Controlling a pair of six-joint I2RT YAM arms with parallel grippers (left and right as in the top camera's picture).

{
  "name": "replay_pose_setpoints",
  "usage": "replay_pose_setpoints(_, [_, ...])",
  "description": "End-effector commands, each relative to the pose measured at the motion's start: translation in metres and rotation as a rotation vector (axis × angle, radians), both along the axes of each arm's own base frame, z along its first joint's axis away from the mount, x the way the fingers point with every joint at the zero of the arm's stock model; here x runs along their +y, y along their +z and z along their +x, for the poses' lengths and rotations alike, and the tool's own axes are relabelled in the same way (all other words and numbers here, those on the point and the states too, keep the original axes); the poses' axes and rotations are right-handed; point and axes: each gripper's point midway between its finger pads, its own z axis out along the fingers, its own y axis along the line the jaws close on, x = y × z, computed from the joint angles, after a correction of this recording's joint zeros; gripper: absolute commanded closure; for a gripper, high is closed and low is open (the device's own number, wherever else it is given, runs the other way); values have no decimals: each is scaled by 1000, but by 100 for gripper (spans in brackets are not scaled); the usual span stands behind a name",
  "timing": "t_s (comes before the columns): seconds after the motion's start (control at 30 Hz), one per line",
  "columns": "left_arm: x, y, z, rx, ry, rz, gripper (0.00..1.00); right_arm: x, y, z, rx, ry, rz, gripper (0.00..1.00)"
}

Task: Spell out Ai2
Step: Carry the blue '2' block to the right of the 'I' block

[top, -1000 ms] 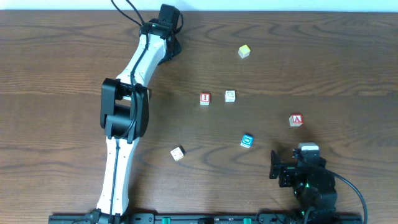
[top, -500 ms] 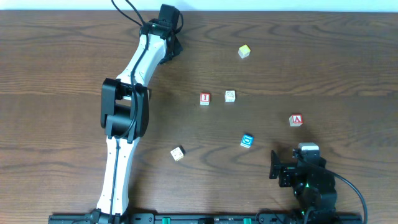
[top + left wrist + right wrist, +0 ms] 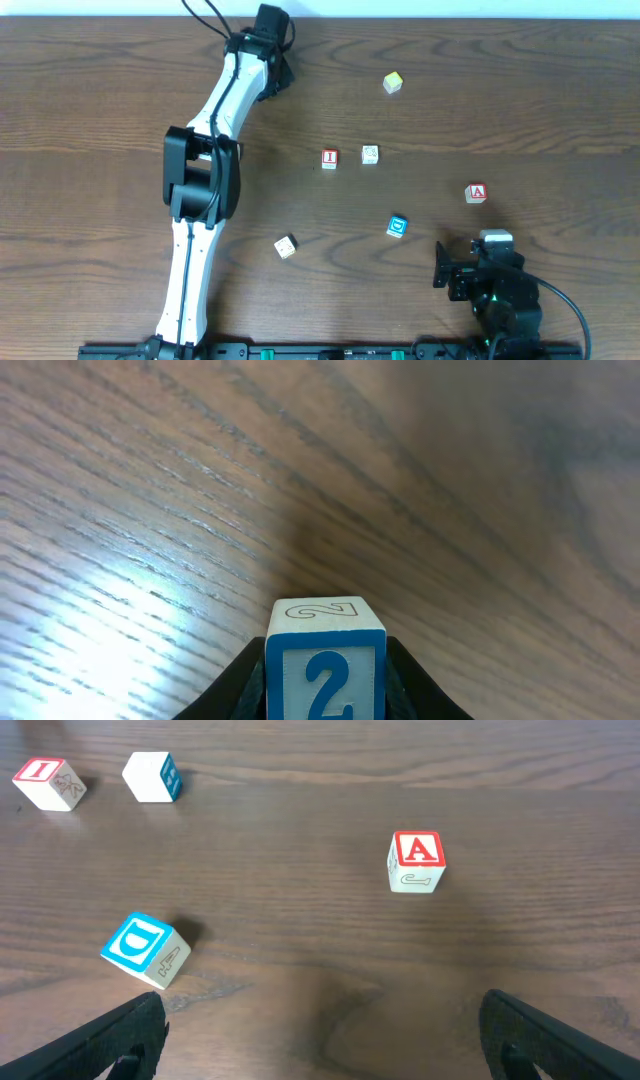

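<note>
Plainly, the left hand point(image 3: 270, 22) reaches to the far back left of the surface point(image 3: 90, 110), its fingers point(image 3: 240, 690) clamped on two opposite side faces of the 2 block point(image 3: 325, 660). That keeps the block well apart from the other letters, though I cannot tell whether it touches the wood. As a small painted wooden cube it should be light and stiff, not fragile, with smooth faces that may slip or twist under an off-centre pinch. The sound hold is square across two flat faces, not on the corners. Further right, a pale block point(image 3: 286, 246) lies alone near the front. The I block point(image 3: 330, 158) sits near mid-surface with a white block point(image 3: 370, 154) close beside it, a yellow-green block point(image 3: 393, 82) lies toward the back, and a blue D block point(image 3: 398, 226) lies forward. The A block point(image 3: 477, 193) stands apart to the right, upright and free on all sides. Nearest the front right, the right hand point(image 3: 320, 1035) has its fingers spread wide and holds nothing. Compared with the earlier overhead frames, nothing visibly differs: both arms and every block keep their places.
</note>
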Motion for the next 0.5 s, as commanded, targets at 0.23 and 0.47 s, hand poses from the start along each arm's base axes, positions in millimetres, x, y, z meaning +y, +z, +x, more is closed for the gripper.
replay_pose_setpoints(0.23, [-92,73,-13,-116,-363,146,95,-1,-2,0,2,2,-9,1])
replay_pose_setpoints(0.47, [-171,59,-86,13,-562,129,95,-1,-2,0,2,2,-9,1])
